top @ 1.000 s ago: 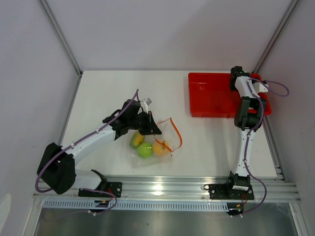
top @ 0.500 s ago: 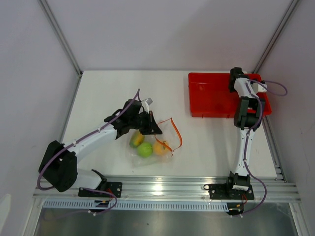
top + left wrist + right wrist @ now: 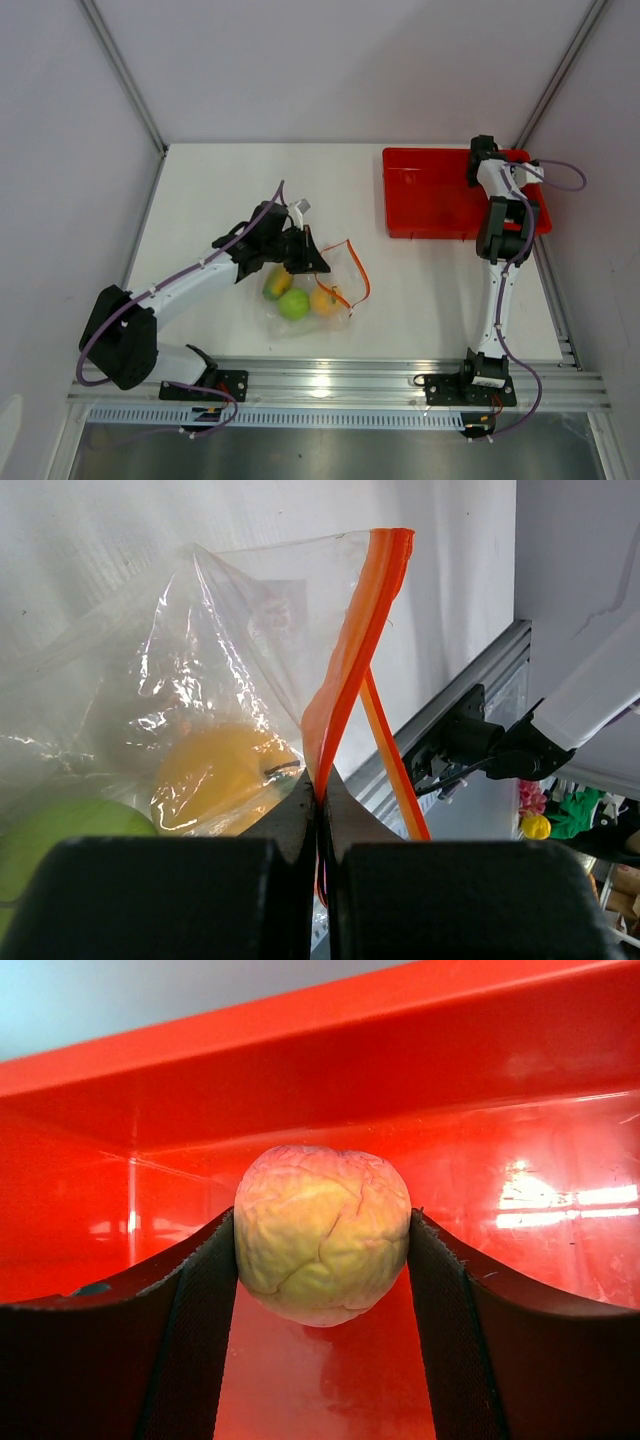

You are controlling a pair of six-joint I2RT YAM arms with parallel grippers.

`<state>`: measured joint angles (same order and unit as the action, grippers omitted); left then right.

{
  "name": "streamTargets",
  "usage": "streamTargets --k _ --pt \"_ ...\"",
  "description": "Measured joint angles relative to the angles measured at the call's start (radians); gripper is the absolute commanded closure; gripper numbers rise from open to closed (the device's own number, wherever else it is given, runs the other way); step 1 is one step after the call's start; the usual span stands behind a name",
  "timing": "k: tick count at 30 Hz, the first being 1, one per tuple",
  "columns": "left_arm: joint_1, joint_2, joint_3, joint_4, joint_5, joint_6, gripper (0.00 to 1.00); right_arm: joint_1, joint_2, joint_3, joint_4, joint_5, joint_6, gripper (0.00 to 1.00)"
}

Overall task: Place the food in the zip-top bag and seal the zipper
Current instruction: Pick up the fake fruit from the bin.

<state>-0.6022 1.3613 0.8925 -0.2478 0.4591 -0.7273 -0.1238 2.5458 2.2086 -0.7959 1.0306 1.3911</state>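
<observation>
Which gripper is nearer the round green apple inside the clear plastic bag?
Left. The left gripper pinches the orange zipper strip close beside the green apple; the right gripper is far off in the red plastic tray, shut on a wrinkled yellowish fruit.

So from overhead: white table (image 3: 220, 190), with the zip-top bag (image 3: 312, 322) lying toward the near edge, a bit left of centre. Three fruits are bunched up inside it. There's a green apple (image 3: 294, 304), a yellow-green mango (image 3: 278, 283) just beside it on the far-left side, and an orange-yellow fruit (image 3: 326, 299) touching the apple on its right. The orange-red zipper (image 3: 358, 268) curls in a loose loop on the bag's right side. The left gripper (image 3: 312, 262) sits right at the bag's far edge, but I can't tell how its jaws stand from up here. The red tray (image 3: 425, 200) is in the far right corner, and the right gripper (image 3: 482, 165) is over the tray's right end.
</observation>
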Motion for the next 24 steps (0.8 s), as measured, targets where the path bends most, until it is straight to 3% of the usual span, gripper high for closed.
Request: streamTargets --k 10,16,24 --pt "0.0 -0.057 -0.018 -0.001 -0.003 -0.01 0.99 0.02 -0.06 -0.097 0.097 -0.017 -0.14 1.0" --pt "0.0 -0.094 -0.02 -0.035 -0.02 -0.016 1.0 0.067 -0.235 -0.285 0.295 -0.084 -0.372 1.0" --pt "0.0 -0.193 -0.036 -0.054 -0.043 -0.018 0.99 0.132 -0.584 -0.544 0.486 -0.291 -0.653 1.0"
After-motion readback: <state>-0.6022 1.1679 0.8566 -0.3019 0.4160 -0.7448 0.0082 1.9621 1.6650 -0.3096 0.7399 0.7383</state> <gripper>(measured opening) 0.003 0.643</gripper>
